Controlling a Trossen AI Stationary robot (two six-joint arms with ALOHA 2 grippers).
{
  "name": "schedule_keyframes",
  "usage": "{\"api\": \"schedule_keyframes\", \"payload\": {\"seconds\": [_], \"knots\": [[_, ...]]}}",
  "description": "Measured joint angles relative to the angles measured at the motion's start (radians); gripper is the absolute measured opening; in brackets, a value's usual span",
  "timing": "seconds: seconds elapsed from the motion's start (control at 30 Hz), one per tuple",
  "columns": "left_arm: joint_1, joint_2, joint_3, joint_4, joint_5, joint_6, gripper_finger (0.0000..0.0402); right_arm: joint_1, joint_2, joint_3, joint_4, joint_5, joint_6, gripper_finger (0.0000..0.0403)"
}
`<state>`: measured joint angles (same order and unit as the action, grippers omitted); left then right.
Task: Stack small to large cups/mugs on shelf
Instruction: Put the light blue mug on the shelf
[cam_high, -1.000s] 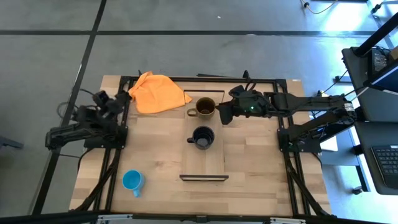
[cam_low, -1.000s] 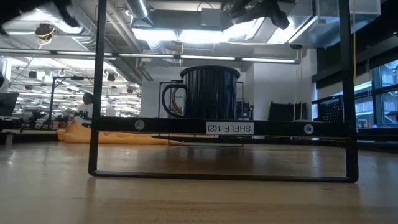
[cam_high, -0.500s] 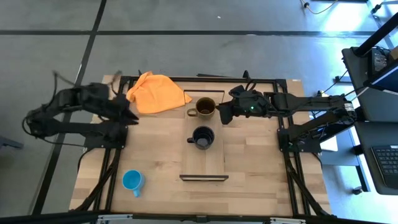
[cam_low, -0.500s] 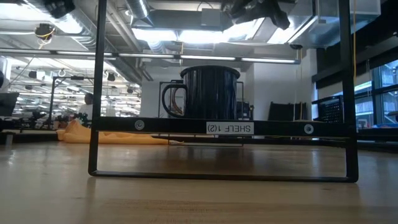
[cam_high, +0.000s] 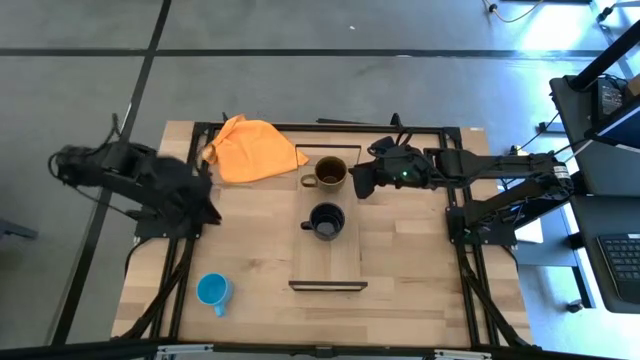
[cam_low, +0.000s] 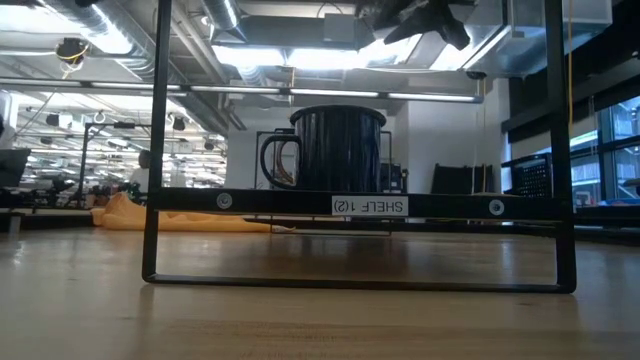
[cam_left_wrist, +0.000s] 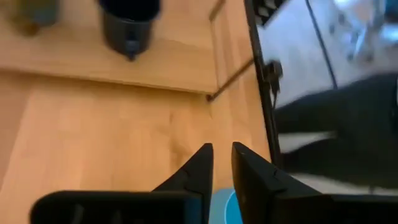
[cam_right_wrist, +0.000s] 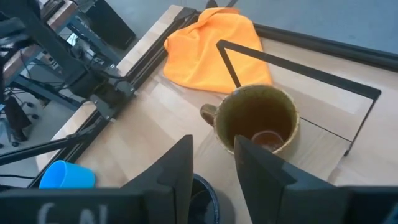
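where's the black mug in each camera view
High view: black mug at the middle of the shelf, nearer the front of the table than the brown mug.
Low view: black mug dead centre, standing on the shelf.
Left wrist view: black mug at the top edge, partly cut off.
Right wrist view: only its rim shows at the bottom edge, between the fingers.
Shared landmark: the shelf it stands on.

In the left wrist view the blue mug (cam_left_wrist: 221, 208) is showing only as a sliver behind the fingers (cam_left_wrist: 198, 171), while the black mug (cam_left_wrist: 129, 25) and brown-olive mug (cam_left_wrist: 31, 12) are being cropped; the floor beyond the table's edge is blurring.
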<state>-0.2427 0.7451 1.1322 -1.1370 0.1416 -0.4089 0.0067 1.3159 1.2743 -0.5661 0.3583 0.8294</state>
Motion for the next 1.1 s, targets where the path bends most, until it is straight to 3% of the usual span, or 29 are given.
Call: {"api": "schedule_keyframes", "payload": {"seconds": [0.17,0.3,0.5,0.8,1.1], "knots": [[-0.249,0.166,0.044,-0.139,-0.121,-0.006,0.0031,0.0,0.0,0.0,-0.001,0.0,0.0,0.0119],[-0.398,0.253,0.039,-0.288,-0.2,-0.104,0.003,0.0,0.0,0.0,-0.002,0.0,-0.002,0.0119],[-0.547,0.302,0.017,-0.24,-0.239,-0.308,0.0047,0.0,0.0,0.0,-0.007,-0.001,-0.021,0.0119],[-0.657,0.4,-0.045,-0.161,-0.252,-0.493,0.0107,0.0,0.0,-0.001,-0.056,-0.02,-0.023,0.0119],[-0.664,0.461,-0.163,-0.019,-0.237,-0.598,0.0113,0.0,0.0,-0.001,-0.062,-0.02,-0.029,0.0119]]}}
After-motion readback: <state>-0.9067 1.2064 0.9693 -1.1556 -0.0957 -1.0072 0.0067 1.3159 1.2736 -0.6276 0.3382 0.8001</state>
